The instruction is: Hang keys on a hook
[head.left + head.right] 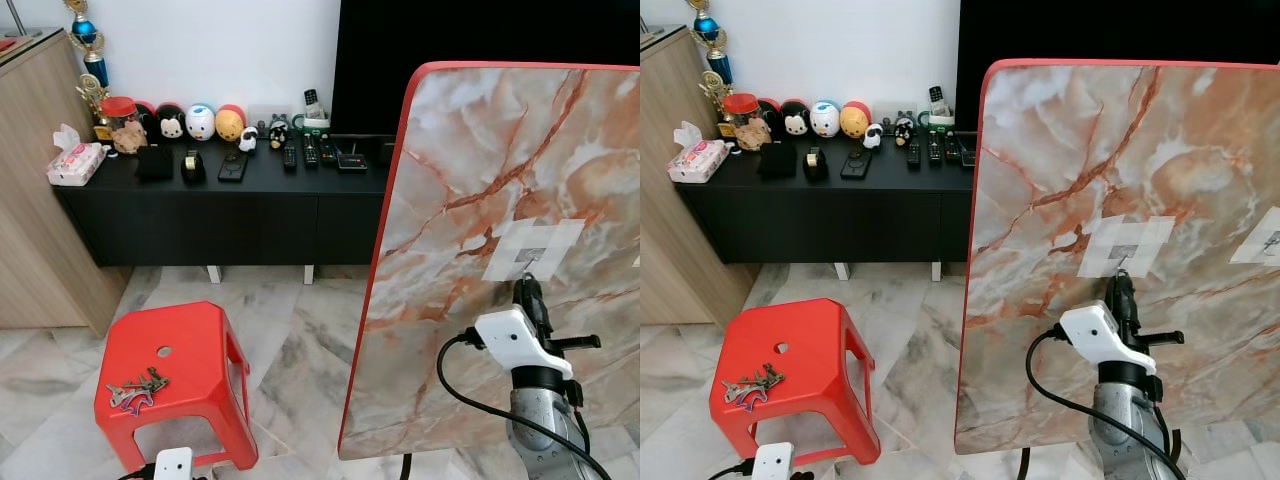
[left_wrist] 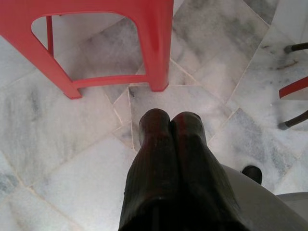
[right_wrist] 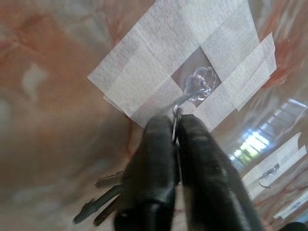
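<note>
Bright, even daylight — head views sharp, right wrist view soft and blurred up close.

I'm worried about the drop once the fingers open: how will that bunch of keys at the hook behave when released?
The keys dangle loose below the right gripper, so they will probably swing and jangle rather than stay put. Their thin ring sits right at the small clear hook; being smooth metal, it could slip off if not fully seated. The hook is only taped on, so weight may tug it.

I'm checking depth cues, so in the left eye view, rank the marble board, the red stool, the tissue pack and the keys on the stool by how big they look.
Largest to smallest as they appear:
1. marble board
2. red stool
3. tissue pack
4. keys

The tissue pack sits much farther back, so its apparent lead over the keys understates its real size.
</note>
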Motion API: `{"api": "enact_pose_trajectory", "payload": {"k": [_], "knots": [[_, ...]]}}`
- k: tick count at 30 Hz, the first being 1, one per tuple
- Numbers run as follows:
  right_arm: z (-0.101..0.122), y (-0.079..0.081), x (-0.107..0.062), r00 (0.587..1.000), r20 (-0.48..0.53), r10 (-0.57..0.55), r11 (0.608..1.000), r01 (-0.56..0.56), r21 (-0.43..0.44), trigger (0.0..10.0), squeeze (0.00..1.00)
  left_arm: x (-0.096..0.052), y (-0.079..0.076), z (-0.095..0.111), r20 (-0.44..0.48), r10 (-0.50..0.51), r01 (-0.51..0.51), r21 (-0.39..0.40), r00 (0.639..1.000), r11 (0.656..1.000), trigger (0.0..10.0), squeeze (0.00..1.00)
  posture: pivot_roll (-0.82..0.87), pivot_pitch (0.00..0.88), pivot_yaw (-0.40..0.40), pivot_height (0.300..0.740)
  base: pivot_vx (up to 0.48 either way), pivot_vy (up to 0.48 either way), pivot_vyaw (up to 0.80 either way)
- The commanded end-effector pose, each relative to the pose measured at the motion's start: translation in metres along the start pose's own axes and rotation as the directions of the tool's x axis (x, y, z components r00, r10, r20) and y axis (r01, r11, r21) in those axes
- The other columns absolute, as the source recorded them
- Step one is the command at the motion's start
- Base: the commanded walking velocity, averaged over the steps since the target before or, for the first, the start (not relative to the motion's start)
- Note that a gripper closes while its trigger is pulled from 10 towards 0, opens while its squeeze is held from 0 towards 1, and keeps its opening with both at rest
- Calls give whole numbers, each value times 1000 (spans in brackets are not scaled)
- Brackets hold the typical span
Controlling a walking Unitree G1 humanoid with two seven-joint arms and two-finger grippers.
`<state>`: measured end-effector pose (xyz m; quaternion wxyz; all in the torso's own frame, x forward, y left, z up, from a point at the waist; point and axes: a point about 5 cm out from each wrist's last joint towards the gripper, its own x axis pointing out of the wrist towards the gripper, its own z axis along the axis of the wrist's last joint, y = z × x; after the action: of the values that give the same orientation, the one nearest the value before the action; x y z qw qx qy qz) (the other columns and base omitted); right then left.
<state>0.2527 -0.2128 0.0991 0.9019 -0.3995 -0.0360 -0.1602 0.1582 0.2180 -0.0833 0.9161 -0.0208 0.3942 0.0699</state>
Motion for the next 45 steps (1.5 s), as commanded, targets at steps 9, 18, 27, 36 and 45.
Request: {"api": "enact_pose_trajectory", "payload": {"k": [9, 18, 27, 36, 45], "knots": [[9, 8, -14, 991, 71, 110, 992, -114, 55, 10000, 1000, -2, 1, -7, -35, -8, 8, 13, 999, 1000, 10000, 0, 108, 0, -78, 740, 0, 0, 0], [-15, 30, -34, 948, -41, 316, 943, -308, 127, 10000, 1000, -2, 1, -8, -43, -11, 11, 12, 999, 1000, 10000, 0, 103, 0, -80, 740, 0, 0, 0], [-53, 67, -59, 828, -329, 454, 837, -269, 477, 10000, 0, -2, 2, -9, -49, -10, 11, 20, 999, 1000, 10000, 0, 108, 0, -69, 740, 0, 0, 0], [-115, 92, -105, 528, -707, 471, 790, 103, 604, 10000, 0, -3, 7, -9, -57, -4, 6, 34, 998, 999, 10000, 0, 101, 0, -47, 740, 0, 0, 0], [-136, 97, -135, 369, -779, 507, 799, 137, 586, 10000, 0, -1, 9, -5, -61, -14, 18, 59, 998, 998, 10000, 0, 95, 0, -33, 740, 0, 0, 0]]}}
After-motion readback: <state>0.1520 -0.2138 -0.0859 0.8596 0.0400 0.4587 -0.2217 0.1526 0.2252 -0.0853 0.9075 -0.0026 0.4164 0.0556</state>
